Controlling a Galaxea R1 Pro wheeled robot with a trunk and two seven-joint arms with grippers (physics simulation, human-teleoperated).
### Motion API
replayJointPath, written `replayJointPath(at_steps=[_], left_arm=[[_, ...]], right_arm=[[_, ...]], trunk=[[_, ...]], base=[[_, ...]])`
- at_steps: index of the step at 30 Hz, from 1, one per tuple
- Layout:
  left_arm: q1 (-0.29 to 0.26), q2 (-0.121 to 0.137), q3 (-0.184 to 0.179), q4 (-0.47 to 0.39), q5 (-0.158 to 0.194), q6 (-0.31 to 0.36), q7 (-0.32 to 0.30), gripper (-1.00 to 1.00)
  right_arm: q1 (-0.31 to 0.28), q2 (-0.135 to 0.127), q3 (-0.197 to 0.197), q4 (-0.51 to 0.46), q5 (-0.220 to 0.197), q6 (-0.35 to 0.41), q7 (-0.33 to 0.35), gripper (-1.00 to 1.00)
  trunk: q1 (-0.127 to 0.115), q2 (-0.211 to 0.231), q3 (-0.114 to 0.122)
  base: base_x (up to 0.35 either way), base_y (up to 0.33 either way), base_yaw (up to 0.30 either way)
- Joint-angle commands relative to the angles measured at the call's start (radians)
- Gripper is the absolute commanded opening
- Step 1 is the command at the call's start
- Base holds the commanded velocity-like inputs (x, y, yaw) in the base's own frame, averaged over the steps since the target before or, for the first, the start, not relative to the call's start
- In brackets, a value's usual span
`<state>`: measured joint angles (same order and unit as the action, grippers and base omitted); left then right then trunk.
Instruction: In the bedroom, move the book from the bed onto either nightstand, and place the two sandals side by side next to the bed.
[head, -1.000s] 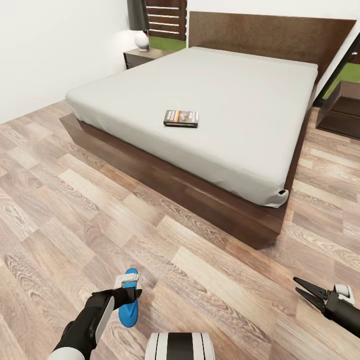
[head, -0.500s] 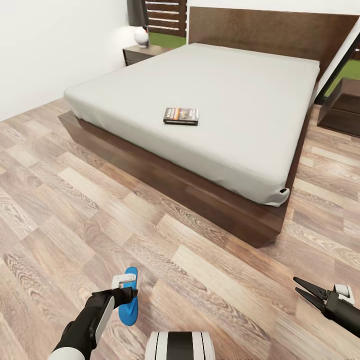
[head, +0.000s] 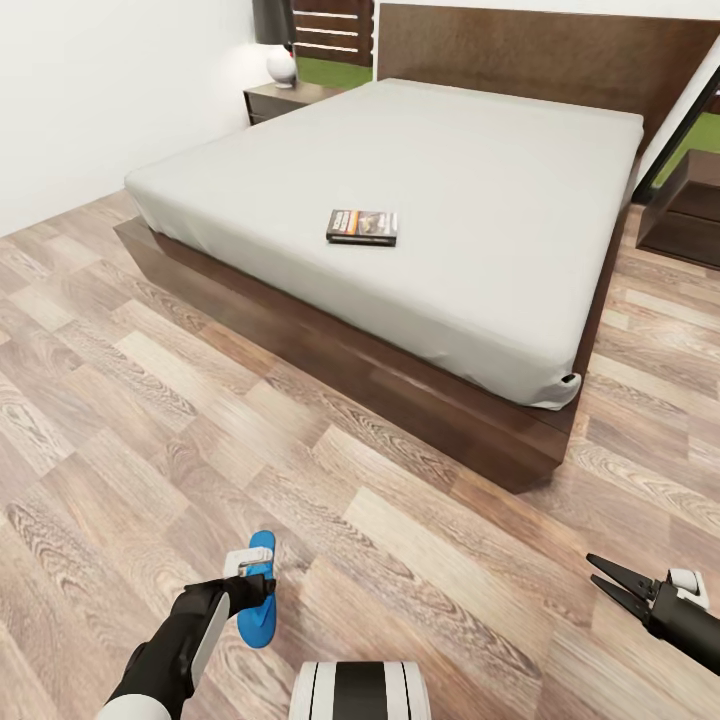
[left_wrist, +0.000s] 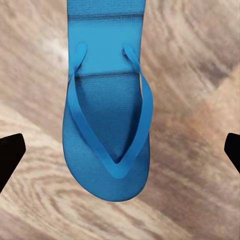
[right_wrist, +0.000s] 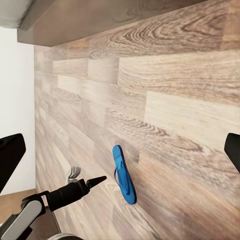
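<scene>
Hovering over a sandal: the left gripper (head: 262, 580) is seen low above a bright blue flip-flop (head: 259, 602) that lies flat on the wood-plank floor (head: 120, 420), well apart from the bed (head: 400, 200).
Left gripper: it is held open; in the left wrist view its two dark fingertips (left_wrist: 10, 155) are set wide to either side of the flip-flop (left_wrist: 107, 115), and nothing is gripped between them. Whether the sole is touched cannot be told.
Flip-flop: its V-shaped strap is turned upward in the left wrist view. From the right wrist view the same flip-flop (right_wrist: 123, 174) is seen on the planks just beside the left gripper (right_wrist: 95, 181).
Right gripper: the right gripper (head: 605, 582) is held out low over the floor at the right of the head view, its two pointed black fingers parted and nothing held between them.
Book: the paperback (head: 362, 227), with a dark cover and an orange band, is laid flat on the pale grey mattress, nearer the foot of the bed than the headboard (head: 540, 50).
Bed: a low dark brown frame is seen beneath the plain mattress, with the headboard set against the far wall.
Nightstands: one dark brown nightstand (head: 285, 98) is placed at the far left corner of the bed, with a white lamp base (head: 283, 68) on its top; another dark nightstand (head: 685, 205) is partly seen at the right edge.
Windows: green grass and a slatted fence (head: 325, 30) are shown behind the left nightstand.
</scene>
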<state>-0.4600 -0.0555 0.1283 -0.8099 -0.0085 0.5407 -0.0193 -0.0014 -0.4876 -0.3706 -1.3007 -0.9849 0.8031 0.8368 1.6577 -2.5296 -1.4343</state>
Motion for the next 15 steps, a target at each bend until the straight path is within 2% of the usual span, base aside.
replayJointPath(at_steps=[1, 15], left_arm=[[0.000, -0.001, 0.004, -0.002, -0.001, 0.005, -0.002, 1.00], [0.000, -0.001, 0.004, -0.002, -0.001, 0.005, -0.002, 1.00]], right_arm=[[0.000, 0.000, -0.001, 0.000, -0.003, 0.005, 0.000, 1.00], [0.000, 0.000, -0.001, 0.000, -0.003, 0.005, 0.000, 1.00]], trunk=[[0.000, 0.000, -0.001], [0.006, -0.004, -0.055]], base=[[0.000, 0.000, 0.000], [0.000, 0.000, 0.000]])
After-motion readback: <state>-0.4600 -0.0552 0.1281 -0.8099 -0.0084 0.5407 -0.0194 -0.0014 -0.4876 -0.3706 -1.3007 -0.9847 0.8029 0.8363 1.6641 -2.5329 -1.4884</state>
